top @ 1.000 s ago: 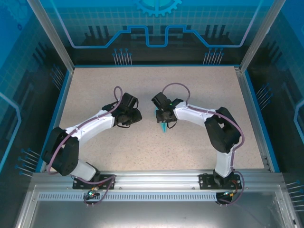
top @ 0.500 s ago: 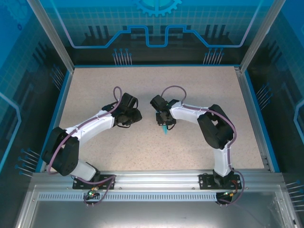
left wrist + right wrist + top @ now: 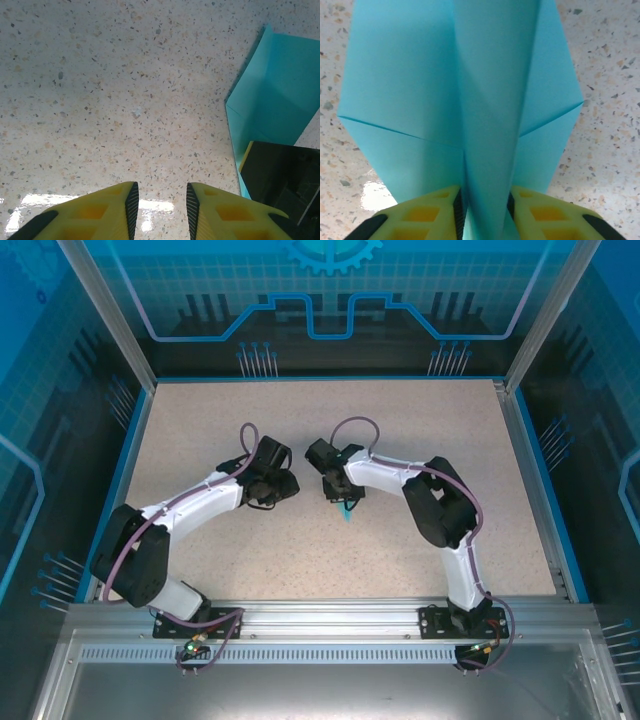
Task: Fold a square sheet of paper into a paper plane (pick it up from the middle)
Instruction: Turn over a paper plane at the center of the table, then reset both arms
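Folding looks finished — ridge of paper plane [image 3: 490, 100] stands between jaws of right tool [image 3: 485, 212], clamped or loose I cannot tell; left tool [image 3: 160, 205] gapes empty — only release seems left.

I see my left gripper [image 3: 160, 195], yellow fingers parted, over speckled bench [image 3: 100, 90]; the paper plane [image 3: 280, 85] stands at right.

The paper plane [image 3: 485, 100] lies on the table [image 3: 200, 420], its centre ridge between the right gripper [image 3: 485, 202] fingers; the left gripper [image 3: 159, 197] sits near the plane's left
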